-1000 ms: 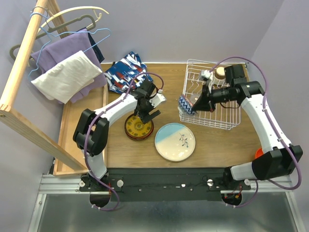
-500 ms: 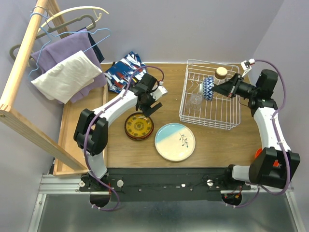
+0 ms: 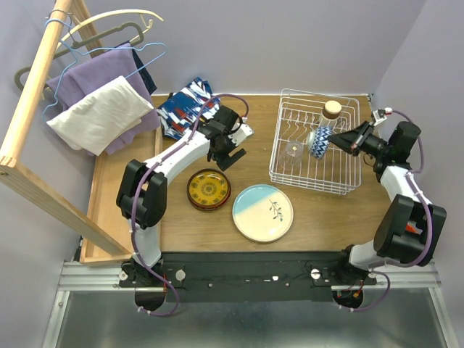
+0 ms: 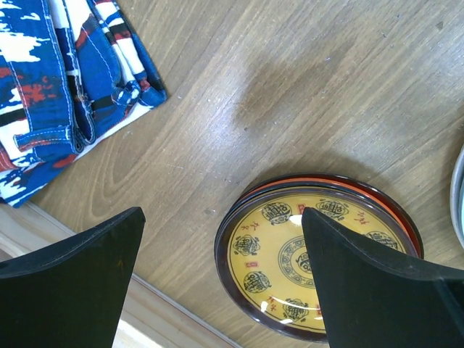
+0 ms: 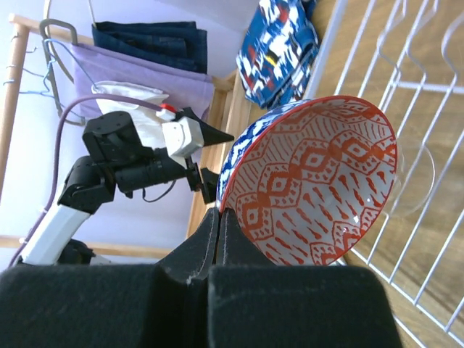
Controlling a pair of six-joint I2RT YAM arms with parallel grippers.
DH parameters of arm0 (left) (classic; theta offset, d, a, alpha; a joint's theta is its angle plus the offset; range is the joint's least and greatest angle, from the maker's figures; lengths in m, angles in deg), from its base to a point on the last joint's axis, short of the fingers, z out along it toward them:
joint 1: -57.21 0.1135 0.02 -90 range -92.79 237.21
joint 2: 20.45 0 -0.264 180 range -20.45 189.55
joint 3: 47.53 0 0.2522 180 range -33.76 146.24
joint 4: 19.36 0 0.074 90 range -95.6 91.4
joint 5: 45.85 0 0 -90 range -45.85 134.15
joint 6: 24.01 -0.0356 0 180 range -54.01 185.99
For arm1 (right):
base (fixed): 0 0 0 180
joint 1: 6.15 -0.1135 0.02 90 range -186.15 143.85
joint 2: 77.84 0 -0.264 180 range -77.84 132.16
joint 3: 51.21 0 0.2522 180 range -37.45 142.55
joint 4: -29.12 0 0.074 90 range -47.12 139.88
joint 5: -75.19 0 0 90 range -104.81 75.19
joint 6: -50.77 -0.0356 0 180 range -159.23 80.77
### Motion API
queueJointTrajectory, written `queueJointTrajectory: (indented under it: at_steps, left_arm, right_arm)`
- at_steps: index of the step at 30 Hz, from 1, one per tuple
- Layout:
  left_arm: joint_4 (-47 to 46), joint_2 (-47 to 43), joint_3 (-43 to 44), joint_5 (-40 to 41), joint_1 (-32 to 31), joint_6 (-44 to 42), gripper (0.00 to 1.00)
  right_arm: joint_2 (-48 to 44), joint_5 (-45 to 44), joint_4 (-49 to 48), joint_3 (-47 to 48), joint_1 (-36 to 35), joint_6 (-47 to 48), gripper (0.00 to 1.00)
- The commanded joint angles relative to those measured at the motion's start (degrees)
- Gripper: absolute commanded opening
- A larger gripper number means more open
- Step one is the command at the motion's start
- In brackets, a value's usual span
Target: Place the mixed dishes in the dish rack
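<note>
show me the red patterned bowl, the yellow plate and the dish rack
red patterned bowl (image 5: 312,181), right wrist view, on its patterned inside
yellow plate (image 4: 264,250), left wrist view, on its yellow face left of centre
dish rack (image 3: 337,167), top view, on bare wire floor at its near right

On the left, seen from above: left arm (image 3: 177,161), white with dark joints, up from its near-edge base, folded at the shoulder, slanting forward and to the right. At its tip, left gripper (image 3: 228,154) aimed downward, jaws spread wide, gripping nothing; in the wrist view, two black fingers (image 4: 80,283) far apart at the lower corners. On the right: right arm (image 3: 407,194) upright along the far right side, wrist turned leftward. Right gripper (image 3: 335,139) roughly level, pinched closed on the rim of a patterned bowl (image 5: 312,181), its fingers (image 5: 188,268) pressed tightly together.
</note>
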Motion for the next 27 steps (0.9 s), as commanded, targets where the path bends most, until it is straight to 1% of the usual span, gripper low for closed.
queueJointTrajectory:
  at_steps: [1,3,4,5,6,9,14,17,19,24,25,27]
  left_arm:
    - [0.9,1.4,1.6,1.4,0.3,1.5,0.99]
    - [1.1,2.1,2.0,1.4,0.3,1.9,0.99]
    - [1.1,2.3,2.2,1.4,0.3,2.6,0.99]
    - [1.2,2.6,2.4,1.3,0.3,2.8,0.99]
    - [1.2,2.9,2.6,1.2,0.3,2.9,0.99]
    - [1.1,3.8,3.1,1.2,0.3,3.4,0.99]
    - [0.9,4.6,3.0,1.2,0.3,3.4,0.99]
    - [1.0,4.9,2.7,1.1,0.3,3.6,0.99]
    - [0.9,5.1,2.7,1.0,0.3,3.6,0.99]
    - [0.8,6.0,2.9,0.6,0.3,3.4,0.99]
    - [0.7,6.2,3.1,0.6,0.3,3.4,0.99]
    - [0.7,6.4,3.5,0.2,0.3,3.5,0.99]
  right_arm:
    - [2.7,3.7,-7.3,-3.3,0.1,-2.7,0.01]
    - [4.6,3.6,-6.0,-2.7,0.1,-0.1,0.00]
    - [5.3,3.5,-1.6,-2.1,0.1,1.9,0.01]
    - [5.8,2.6,0.7,-1.4,0.1,6.1,0.00]
    - [7.0,2.1,2.4,-1.1,0.1,7.6,0.00]
    - [9.2,0.7,3.2,-0.3,0.1,8.4,0.01]
    - [15.0,0.2,0.7,1.7,0.0,7.1,0.01]
    - [18.2,0.0,0.2,4.0,-0.4,8.2,0.00]
    - [19.4,-0.5,2.7,5.7,-0.5,10.0,0.00]
    - [22.1,-0.6,5.6,8.0,-0.8,12.6,0.00]
    - [22.2,-0.8,7.9,8.3,-0.8,13.5,0.00]
    - [22.3,-2.2,12.0,9.3,-0.9,18.2,0.00]
